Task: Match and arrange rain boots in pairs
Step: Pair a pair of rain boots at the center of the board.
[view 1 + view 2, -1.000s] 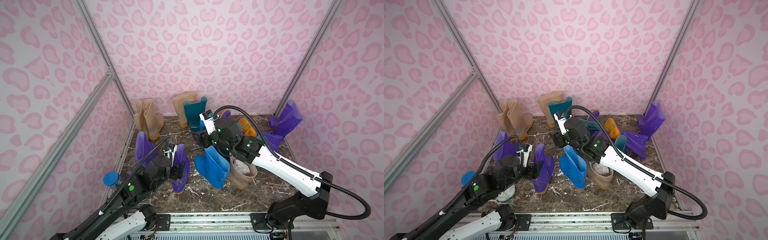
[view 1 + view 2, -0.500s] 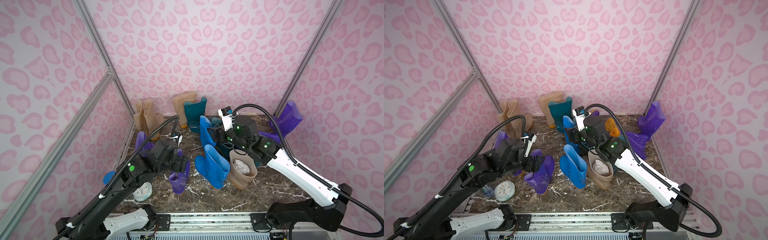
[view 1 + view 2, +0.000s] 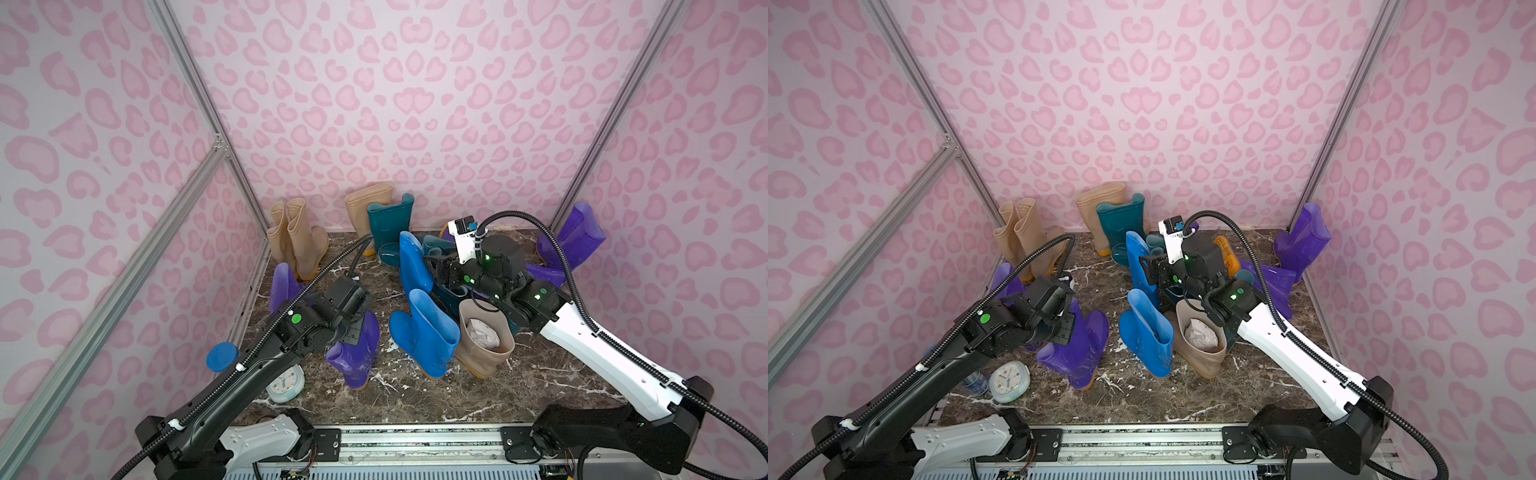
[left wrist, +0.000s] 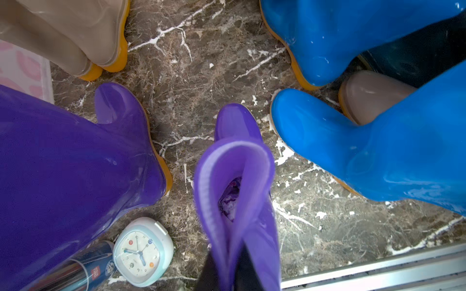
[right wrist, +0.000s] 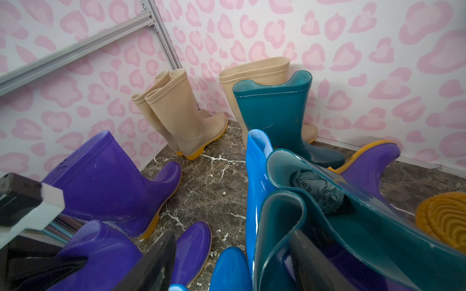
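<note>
Left jaws clamp upright purple boot (image 4: 234, 163) by cuff; purple mate (image 4: 75, 163) just beside, toward left wall (image 3: 187, 270), toes parallel; right jaws wide, gripping nothing.

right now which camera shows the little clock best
The left wrist view: the clock sits close, face and hands plain. Both top views show it small and distant; the right wrist view misses it.
</note>
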### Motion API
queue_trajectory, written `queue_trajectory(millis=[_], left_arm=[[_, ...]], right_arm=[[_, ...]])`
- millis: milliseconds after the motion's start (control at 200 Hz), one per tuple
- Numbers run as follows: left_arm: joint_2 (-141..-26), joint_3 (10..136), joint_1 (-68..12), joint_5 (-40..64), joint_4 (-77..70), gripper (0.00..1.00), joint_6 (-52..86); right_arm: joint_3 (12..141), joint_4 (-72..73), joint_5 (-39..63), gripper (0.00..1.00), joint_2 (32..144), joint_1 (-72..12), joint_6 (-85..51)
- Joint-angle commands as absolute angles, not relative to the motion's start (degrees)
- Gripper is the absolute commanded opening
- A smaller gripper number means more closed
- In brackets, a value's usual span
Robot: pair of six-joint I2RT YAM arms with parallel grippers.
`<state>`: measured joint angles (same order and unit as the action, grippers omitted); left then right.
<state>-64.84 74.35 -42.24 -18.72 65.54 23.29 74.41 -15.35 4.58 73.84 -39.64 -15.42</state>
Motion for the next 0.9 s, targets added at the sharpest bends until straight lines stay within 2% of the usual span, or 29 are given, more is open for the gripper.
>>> queue_trajectory(millis=[0,220,510,895], left_arm=[[-65.1,76.5,-41.0,-23.1,58.0,0.02,21.9],[-67.7,79.9,-37.8,-25.0,53.5,0.02,20.3],[-71.1,77.6,-30.3,-25.2,49.4,0.02,21.8],[-72.4,76.5,-26.2,-26.7,49.1,0.02,22.8]], right_arm=[[73.7,-13.2,5.5,0.73,73.5,-39.5,-15.6],[72.5,-12.4,5.9,0.72,72.9,-39.1,-15.9],[72.9,-12.0,7.6,0.71,74.3,-38.4,-16.0],[72.5,-12.0,8.3,0.71,74.0,-38.5,-16.5]])
